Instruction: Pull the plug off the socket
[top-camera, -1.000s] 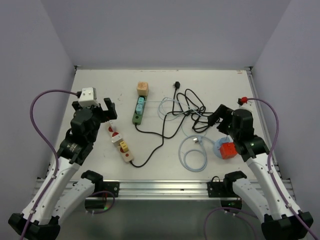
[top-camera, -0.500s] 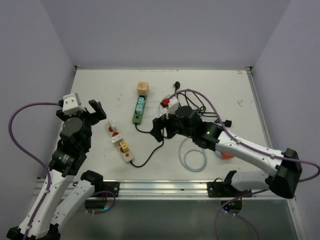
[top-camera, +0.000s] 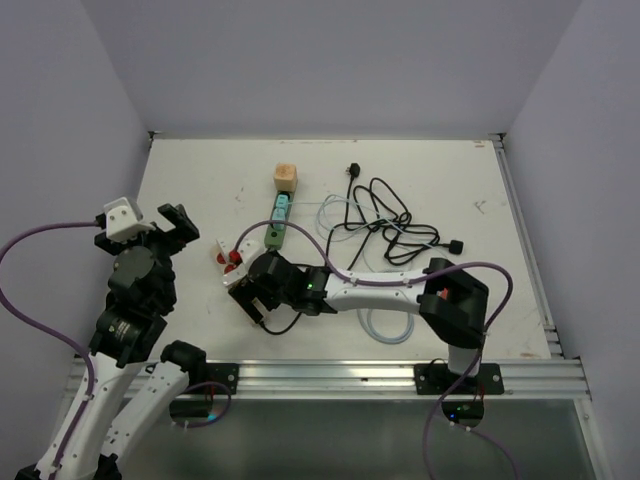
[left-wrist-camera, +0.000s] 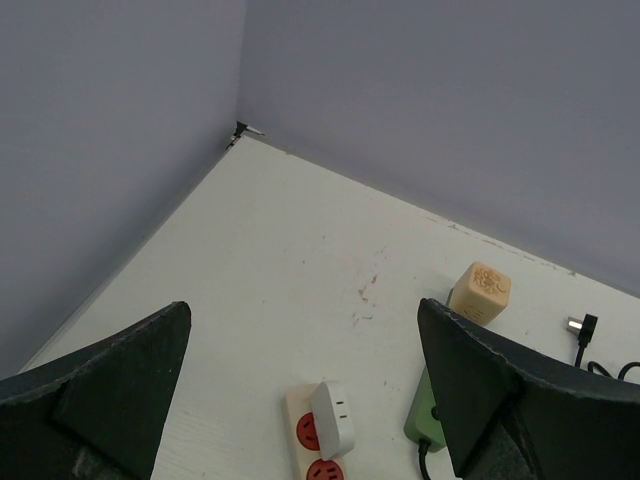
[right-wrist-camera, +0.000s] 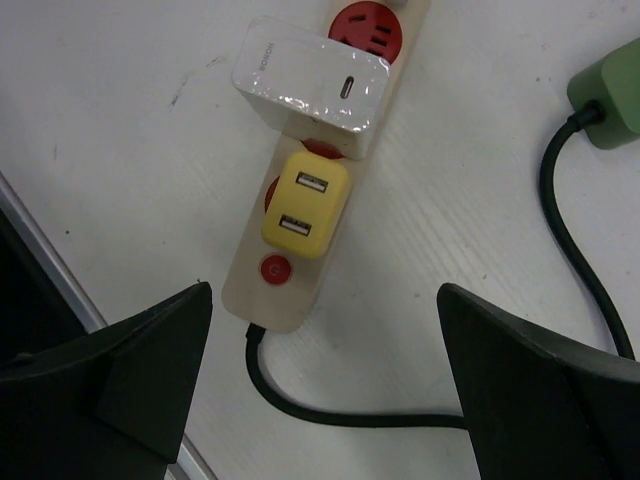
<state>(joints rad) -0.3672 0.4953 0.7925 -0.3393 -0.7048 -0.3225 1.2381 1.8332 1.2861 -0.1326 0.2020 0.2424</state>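
A cream power strip (top-camera: 229, 262) with red sockets lies at the left of the table. A white plug (left-wrist-camera: 333, 420) sits in its far end. A white adapter (right-wrist-camera: 310, 88) and a yellow USB adapter (right-wrist-camera: 305, 205) sit nearer its red switch (right-wrist-camera: 272, 270). My right gripper (top-camera: 252, 298) is open and hovers over the strip's cable end, empty, as the right wrist view (right-wrist-camera: 322, 300) shows. My left gripper (top-camera: 174, 228) is open and empty, raised left of the strip, looking across the table (left-wrist-camera: 305, 310).
A green power strip (top-camera: 277, 222) with blue plugs lies behind the cream one, with a tan cube (top-camera: 286, 177) at its far end. A tangle of black cable (top-camera: 385, 225) and a clear tube loop (top-camera: 385, 325) lie at centre right. The strip's black cord (right-wrist-camera: 400, 420) runs under my right gripper.
My right arm has swung from the right side across the table to the cream strip. My left arm has drawn back to the left, away from the strip.
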